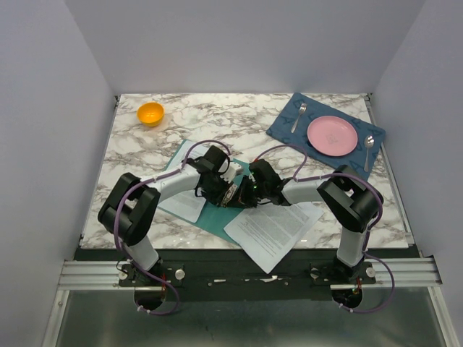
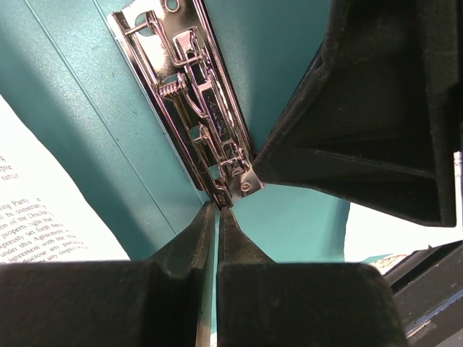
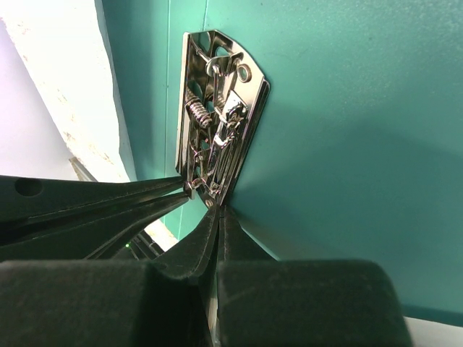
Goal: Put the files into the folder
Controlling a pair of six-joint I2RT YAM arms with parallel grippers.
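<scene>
- Folder [image 1: 217, 215] lies open, teal inside up, by the middle of the table's [image 1: 217, 119] near edge, with its metal clip [image 2: 195, 101] at the centre.
- One printed sheet [image 1: 182, 204] rests on the folder's left half. A second sheet [image 1: 271, 228] overlaps its right part and reaches the near edge.
- Left gripper [image 2: 217, 213] is closed, tips pressed together at the clip's end. I cannot tell whether they pinch it.
- Right gripper [image 3: 217, 213] is likewise closed, at the same end, just beside the left.
- Orange bowl [image 1: 150, 113] sits near the far left corner.
- Blue placemat [image 1: 286, 123] at the far right corner carries a pink plate [image 1: 332, 135], fork [image 1: 298, 116] and spoon [image 1: 369, 148].
</scene>
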